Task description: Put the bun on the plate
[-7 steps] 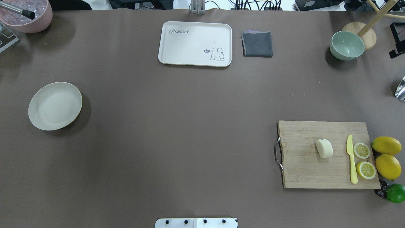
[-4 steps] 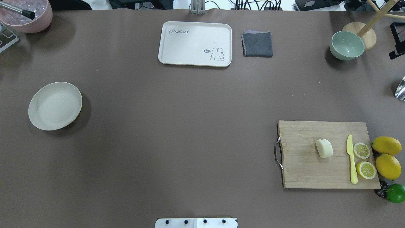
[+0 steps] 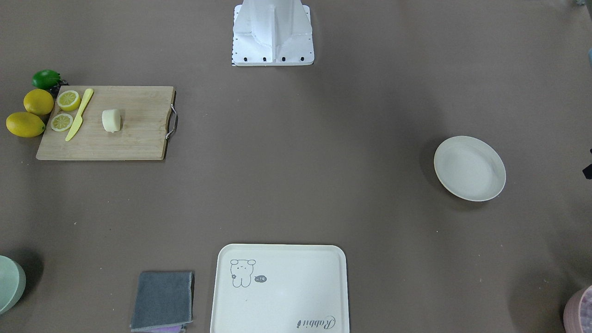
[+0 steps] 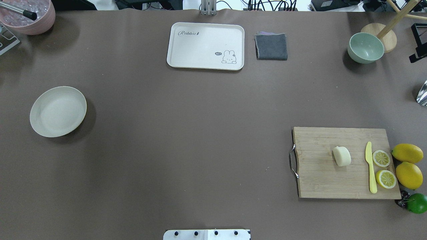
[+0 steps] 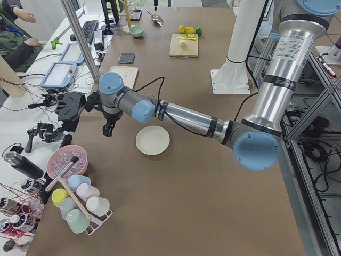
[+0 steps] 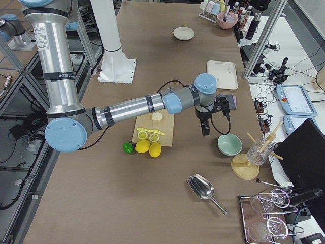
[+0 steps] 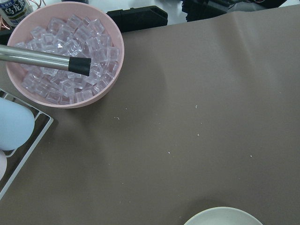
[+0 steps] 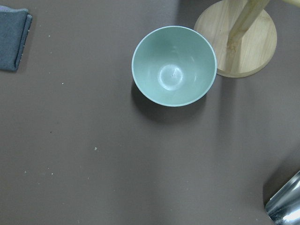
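The pale cream bun (image 4: 342, 156) lies on a wooden cutting board (image 4: 317, 176) at the right front, also seen in the front view (image 3: 111, 120). The round off-white plate (image 4: 58, 111) sits bare at the table's left, and its rim shows in the left wrist view (image 7: 222, 216). My left gripper (image 5: 108, 129) hangs beyond the plate, near the table's far left edge. My right gripper (image 6: 205, 127) hovers beside the green bowl, far from the bun. Both grippers are open.
On the board lie a yellow knife (image 4: 370, 166) and two lemon halves (image 4: 381, 158); whole lemons (image 4: 407, 153) and a lime sit beside it. A cream tray (image 4: 205, 45), grey cloth (image 4: 272, 46), green bowl (image 8: 174, 65) and pink ice bowl (image 7: 63, 51) line the far edge.
The dark part of the right gripper at the overhead view's right edge has shifted slightly. The bun and the plate have not moved.
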`<act>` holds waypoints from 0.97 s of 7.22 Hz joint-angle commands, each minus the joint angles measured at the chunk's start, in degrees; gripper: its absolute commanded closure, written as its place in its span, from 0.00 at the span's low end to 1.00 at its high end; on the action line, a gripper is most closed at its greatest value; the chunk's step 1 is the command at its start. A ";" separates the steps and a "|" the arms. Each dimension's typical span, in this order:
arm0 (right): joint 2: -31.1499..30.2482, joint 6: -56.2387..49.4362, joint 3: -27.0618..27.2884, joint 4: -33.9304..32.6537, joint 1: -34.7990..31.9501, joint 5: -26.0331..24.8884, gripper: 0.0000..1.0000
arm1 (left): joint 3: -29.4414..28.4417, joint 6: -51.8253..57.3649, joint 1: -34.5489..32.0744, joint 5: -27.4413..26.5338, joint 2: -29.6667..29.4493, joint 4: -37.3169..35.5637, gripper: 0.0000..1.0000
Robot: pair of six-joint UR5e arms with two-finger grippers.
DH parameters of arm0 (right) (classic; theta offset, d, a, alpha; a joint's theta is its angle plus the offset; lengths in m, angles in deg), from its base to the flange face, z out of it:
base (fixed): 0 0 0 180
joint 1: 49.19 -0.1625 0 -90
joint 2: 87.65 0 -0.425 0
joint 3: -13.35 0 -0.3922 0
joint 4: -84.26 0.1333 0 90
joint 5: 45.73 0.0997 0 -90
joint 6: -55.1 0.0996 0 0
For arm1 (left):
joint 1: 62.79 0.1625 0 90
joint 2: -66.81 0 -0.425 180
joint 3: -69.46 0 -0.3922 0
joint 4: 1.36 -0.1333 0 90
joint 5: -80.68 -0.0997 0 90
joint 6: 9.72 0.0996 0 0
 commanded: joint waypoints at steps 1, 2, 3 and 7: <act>1.65 0.14 0.38 0.03 0.32 0.05 0.00 | -0.35 0.42 0.78 0.07 0.39 -0.05 0.02; 3.40 0.14 -0.05 -0.06 1.28 0.13 0.00 | -0.88 0.51 0.78 -0.11 1.00 -0.14 0.02; 4.46 0.14 -0.06 -0.06 2.68 0.05 0.00 | -3.41 0.86 0.87 0.07 0.92 -0.14 0.02; 5.44 -0.04 -0.76 -0.06 6.11 -0.91 0.00 | -9.58 2.18 5.14 -0.02 2.15 2.14 0.02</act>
